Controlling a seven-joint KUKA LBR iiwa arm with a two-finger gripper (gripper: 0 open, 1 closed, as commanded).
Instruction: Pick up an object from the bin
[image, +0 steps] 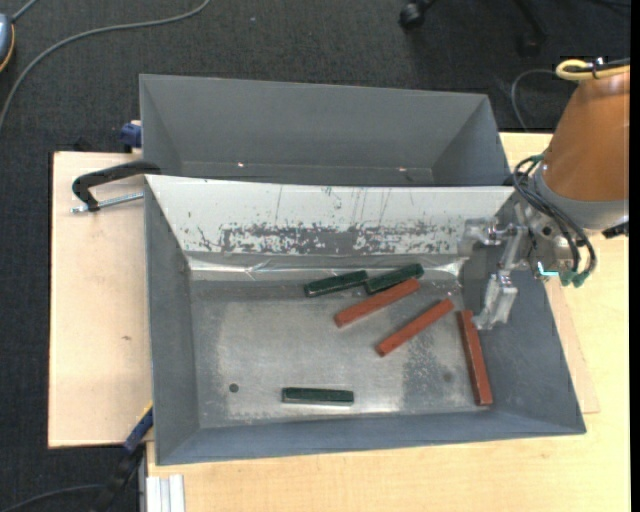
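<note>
My gripper (495, 300) hangs low at the bin's right side, close to the right wall. Just below it starts a red-brown stick (476, 358) that runs along that wall toward the front; its upper end lies right at the gripper's tip. I cannot tell whether they touch. A second red-brown stick (414, 328) lies slanted a little to the gripper's left. A third red-brown stick (378, 301) lies further left, also slanted.
Two dark green sticks (336, 285) (395, 277) lie near the back wall, the right one against the third red-brown stick. Another dark green stick (317, 396) lies flat near the front edge. The arm with its orange cover and cables comes in over the right rim.
</note>
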